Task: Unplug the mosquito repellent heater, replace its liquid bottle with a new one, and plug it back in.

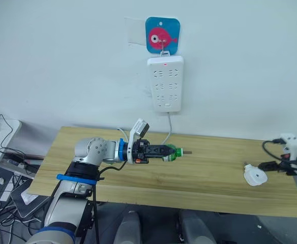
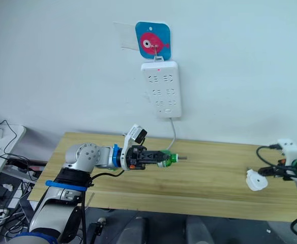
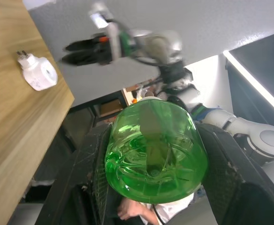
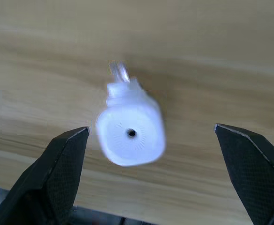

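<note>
My left gripper (image 1: pixel 164 151) is shut on a small green liquid bottle (image 1: pixel 173 153), held level above the wooden table (image 1: pixel 209 173) with its wick pointing right. In the left wrist view the bottle's green base (image 3: pixel 156 150) sits between the fingers (image 3: pixel 231 187). The white mosquito repellent heater (image 1: pixel 254 176) lies unplugged on the table's right part, prongs toward the wall. My right gripper (image 1: pixel 267 165) hovers open just to its right. In the right wrist view the heater (image 4: pixel 130 133) lies between and beyond the spread fingers (image 4: pixel 57 173).
A long white power strip (image 1: pixel 165 84) hangs on the wall under a blue fish plaque (image 1: pixel 162 35), its cord dropping onto the table. Black cables trail around my right arm at the table's right end. Loose cables and a white unit lie off the table's left side.
</note>
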Controlling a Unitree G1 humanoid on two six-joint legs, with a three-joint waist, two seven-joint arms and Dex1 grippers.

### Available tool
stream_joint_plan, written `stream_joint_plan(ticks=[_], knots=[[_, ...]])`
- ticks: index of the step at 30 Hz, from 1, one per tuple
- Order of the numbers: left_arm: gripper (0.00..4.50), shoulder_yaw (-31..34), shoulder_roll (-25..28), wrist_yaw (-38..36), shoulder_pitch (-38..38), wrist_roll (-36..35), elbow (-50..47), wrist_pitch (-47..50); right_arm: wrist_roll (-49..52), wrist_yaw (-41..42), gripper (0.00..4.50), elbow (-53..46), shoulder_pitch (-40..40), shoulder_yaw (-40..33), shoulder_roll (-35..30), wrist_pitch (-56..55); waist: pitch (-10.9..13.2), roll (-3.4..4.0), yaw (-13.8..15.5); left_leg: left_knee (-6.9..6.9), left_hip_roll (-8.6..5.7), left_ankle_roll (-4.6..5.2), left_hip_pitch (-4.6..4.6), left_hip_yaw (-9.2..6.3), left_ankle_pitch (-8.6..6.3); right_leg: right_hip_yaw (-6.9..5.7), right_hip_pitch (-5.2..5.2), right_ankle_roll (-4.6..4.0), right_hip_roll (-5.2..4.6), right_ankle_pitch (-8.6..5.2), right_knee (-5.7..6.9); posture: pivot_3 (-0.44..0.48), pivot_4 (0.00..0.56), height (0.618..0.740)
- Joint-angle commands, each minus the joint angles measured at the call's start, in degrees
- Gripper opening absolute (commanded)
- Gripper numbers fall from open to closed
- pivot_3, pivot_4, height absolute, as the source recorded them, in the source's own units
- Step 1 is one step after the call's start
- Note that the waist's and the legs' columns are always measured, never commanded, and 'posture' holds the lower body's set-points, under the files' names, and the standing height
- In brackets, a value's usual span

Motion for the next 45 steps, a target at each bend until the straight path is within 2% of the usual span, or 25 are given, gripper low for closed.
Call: stream_joint_plan(ticks=[1,3,6,8,11,14,16,20,23,26,29,35,45], knots=[[2.27,1.10,-1.87,-0.70,-1.20,0.70,-0.81,-4.59,7.03,-3.01,4.47,-13.41,-0.49,-16.53,6.77,4.46,-0.06,-0.09,-0.19,0.00,0.01,0.00,0.00,-0.01,0.00,-0.02,0.01,0.00,0.00,0.00,0.00,-0.047,0.167,0.740],[2.27,2.13,-3.52,0.58,-1.28,1.58,-1.19,-7.90,9.83,-7.92,4.47,-20.56,-2.65,-25.80,15.32,9.93,-0.09,-0.14,-0.42,0.01,0.06,-0.01,0.02,-0.04,0.00,-0.04,0.05,0.00,0.04,0.00,0.00,-0.057,0.167,0.740],[2.27,4.40,-5.91,1.85,-2.45,1.09,-1.52,-10.84,14.08,-16.80,4.47,-32.06,-8.62,-38.90,32.53,18.39,-0.08,-0.13,-0.72,-0.02,0.03,-0.15,0.00,-0.04,0.08,-0.01,0.03,0.00,-0.01,0.01,0.05,-0.074,0.163,0.740],[2.27,5.08,-6.96,2.11,-3.32,1.76,-1.43,-13.68,18.43,-22.17,4.47,-38.77,-10.12,-43.76,41.88,19.04,-0.08,-0.10,-0.72,-0.06,0.02,-0.38,-0.02,-0.06,0.21,-0.03,-0.02,0.00,-0.02,0.01,0.10,-0.082,0.160,0.740],[2.27,7.08,-10.48,5.46,-5.20,1.78,-0.69,-16.99,27.12,-33.51,4.47,-50.54,-10.82,-53.82,65.17,19.04,-0.20,-0.05,-0.76,-0.11,0.05,-0.39,-0.04,-0.09,0.22,-0.09,-0.04,0.00,-0.03,0.01,0.06,-0.102,0.148,0.740],[2.27,9.52,-13.60,9.28,-6.11,1.87,0.01,-19.52,32.62,-43.40,4.47,-56.87,-10.06,-58.02,79.83,16.56,-0.31,0.31,-0.36,0.01,0.05,-0.43,-0.16,-0.21,0.20,-0.21,-0.06,0.01,-0.06,0.01,0.05,-0.096,0.141,0.740],[2.27,10.65,-14.91,11.08,-7.06,2.52,1.65,-21.25,38.79,-50.02,4.47,-57.65,-6.71,-55.52,84.18,12.15,-0.51,0.31,-0.82,-0.07,-0.11,-0.52,-0.23,-0.06,0.29,-0.09,-0.13,0.04,-0.59,0.00,0.14,-0.099,0.139,0.740],[2.27,10.61,-16.05,11.91,-7.83,3.63,2.89,-23.09,54.50,-64.93,4.47,-55.06,0.75,-44.71,84.29,0.27,-0.69,0.35,-2.45,-0.08,-0.24,-0.32,-0.13,0.09,0.18,0.05,-0.07,0.17,-0.55,0.07,0.03,-0.099,0.137,0.740],[2.27,10.75,-16.55,12.20,-8.16,3.69,3.06,-23.46,64.66,-73.73,4.47,-53.90,6.88,-33.82,79.36,-8.47,-0.75,0.42,-3.26,-0.11,-0.22,-0.31,-0.08,0.03,0.19,0.03,-0.08,0.15,-0.32,0.06,0.11,-0.100,0.133,0.740],[2.27,10.90,-17.06,12.40,-8.32,3.81,3.03,-24.00,70.26,-78.98,4.47,-53.61,11.02,-25.42,74.20,-16.35,-1.02,0.41,-3.98,-0.17,-0.04,-0.29,-0.10,-0.04,0.18,-0.01,-0.07,0.11,-0.07,0.04,0.04,-0.098,0.131,0.740],[2.27,11.29,-17.72,12.97,-8.56,3.48,2.88,-24.43,72.69,-80.86,4.47,-53.72,14.04,-19.08,69.68,-23.08,-1.05,0.45,-4.06,-0.17,-0.05,-0.30,-0.10,-0.03,0.18,0.02,-0.10,0.09,-0.04,0.03,0.08,-0.089,0.130,0.740],[2.27,11.47,-17.86,13.38,-7.59,2.64,0.78,-23.43,73.67,-81.21,4.47,-53.92,16.58,-11.56,63.35,-33.14,-1.06,0.46,-3.99,-0.14,-0.01,-0.30,-0.04,-0.05,0.18,0.01,-0.06,0.09,0.03,0.02,0.09,-0.081,0.135,0.740],[2.27,9.63,-18.27,13.30,-4.86,2.45,-3.18,-21.75,67.62,-77.63,4.47,-49.93,14.29,-2.28,57.86,-40.60,-1.06,0.45,-3.86,-0.15,-0.01,-0.31,-0.06,-0.05,0.18,0.02,-0.06,0.09,0.04,0.02,0.05,-0.078,0.137,0.740]])
